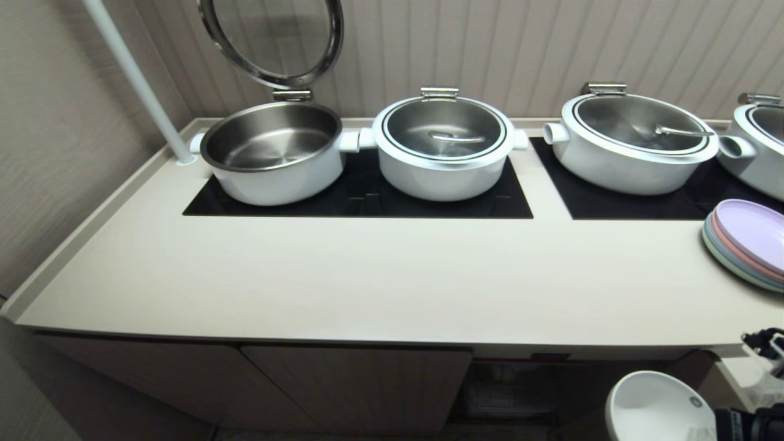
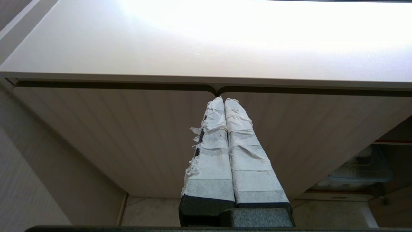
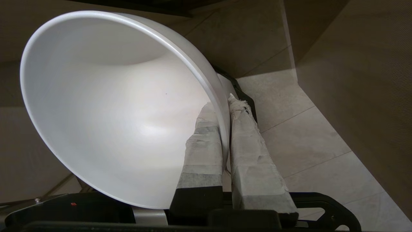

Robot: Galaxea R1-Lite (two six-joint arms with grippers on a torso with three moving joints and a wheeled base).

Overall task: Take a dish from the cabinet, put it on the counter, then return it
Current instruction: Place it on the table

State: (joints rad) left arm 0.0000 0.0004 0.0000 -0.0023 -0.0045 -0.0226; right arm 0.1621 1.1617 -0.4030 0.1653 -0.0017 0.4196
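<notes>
On the long beige countertop [image 1: 343, 282], four big white pots sit in a row along the back edge, on black cooktop panels [image 1: 361, 199]. The leftmost pot [image 1: 272, 153] stands open, lid raised behind it. A stack of pastel plates [image 1: 747, 242] lies at the right edge. Below the front edge, by the open beige ribbed cabinet [image 1: 355, 383], the small white ceramic bowl [image 1: 658, 407] hangs in the right gripper [image 3: 225, 106].

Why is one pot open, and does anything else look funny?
The leftmost pot on the counter has its lid flipped up; the other pots are covered. The white wrapping on the left tool is torn and frayed. Nothing looks spilled.
</notes>
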